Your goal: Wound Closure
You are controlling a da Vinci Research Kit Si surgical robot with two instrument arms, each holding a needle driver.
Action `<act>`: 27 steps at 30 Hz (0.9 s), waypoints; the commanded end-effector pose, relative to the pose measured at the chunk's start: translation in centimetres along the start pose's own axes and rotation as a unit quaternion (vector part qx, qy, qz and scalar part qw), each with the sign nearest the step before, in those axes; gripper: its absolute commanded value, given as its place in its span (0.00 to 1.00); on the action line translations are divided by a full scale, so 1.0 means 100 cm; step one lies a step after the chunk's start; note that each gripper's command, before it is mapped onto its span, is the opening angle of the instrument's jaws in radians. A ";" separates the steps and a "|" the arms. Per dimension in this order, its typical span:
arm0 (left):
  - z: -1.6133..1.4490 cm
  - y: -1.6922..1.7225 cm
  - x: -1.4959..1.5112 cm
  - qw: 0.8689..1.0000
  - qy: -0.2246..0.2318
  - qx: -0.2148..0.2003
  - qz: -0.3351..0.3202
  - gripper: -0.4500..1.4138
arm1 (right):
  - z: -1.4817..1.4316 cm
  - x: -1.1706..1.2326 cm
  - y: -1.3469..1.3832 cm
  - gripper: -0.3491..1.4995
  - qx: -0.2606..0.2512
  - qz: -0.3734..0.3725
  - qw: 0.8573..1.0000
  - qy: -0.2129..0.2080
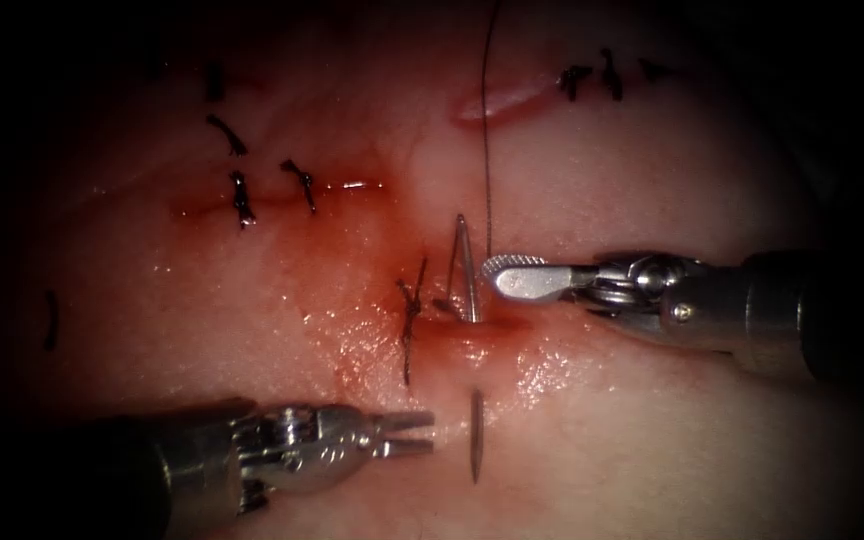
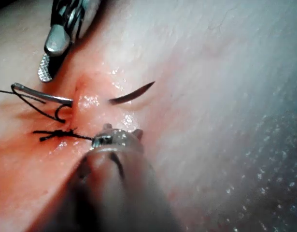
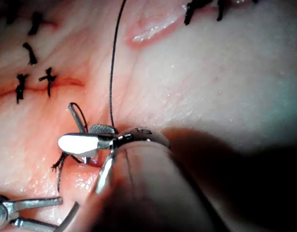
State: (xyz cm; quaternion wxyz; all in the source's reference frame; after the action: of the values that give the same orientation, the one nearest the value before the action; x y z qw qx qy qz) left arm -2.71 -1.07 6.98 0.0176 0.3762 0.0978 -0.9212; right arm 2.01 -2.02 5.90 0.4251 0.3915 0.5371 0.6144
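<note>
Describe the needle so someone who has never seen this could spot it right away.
Find the red, wet cut in the middle of the tissue. The needle passes through it there: its swaged end stands above the cut beside the open right tool, its tip emerges below, near the open left tool. Unlike the dark knotted stitches, it is smooth shiny metal.

We see the tissue (image 1: pixel 652 420), wet with red fluid (image 1: pixel 372 340), carrying knotted stitches (image 1: pixel 242 198) and the needle (image 1: pixel 469 275) passing through it.

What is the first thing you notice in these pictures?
The curved needle stands out: it is stuck through the tissue at the red cut, its tip poking out below. Both tools hold nothing, jaws open: the right tool beside the needle's eye end, the left tool beside the tip.
</note>
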 end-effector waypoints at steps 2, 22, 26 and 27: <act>0.0009 -0.0006 0.0003 0.999 0.019 0.018 0.023 0.66 | -0.0006 0.0018 -0.0009 0.98 -0.008 -0.031 0.999 0.006; 0.0042 -0.0012 0.0023 0.990 0.109 0.041 0.081 0.61 | -0.0029 0.0027 -0.0013 0.75 -0.009 -0.338 0.937 -0.087; 0.0048 -0.0010 0.0026 0.989 0.114 0.039 0.086 0.58 | -0.0029 0.0027 -0.0012 0.75 -0.004 -0.346 0.935 -0.080; 0.0050 -0.0010 0.0026 0.989 0.117 0.041 0.087 0.55 | -0.0029 0.0027 -0.0012 0.74 -0.003 -0.349 0.934 -0.079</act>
State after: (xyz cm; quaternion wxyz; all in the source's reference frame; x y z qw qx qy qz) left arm -3.21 -1.06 7.11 0.0702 0.4896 0.0284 -0.8687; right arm 1.55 -1.87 5.72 0.6556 0.2255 0.6017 0.3967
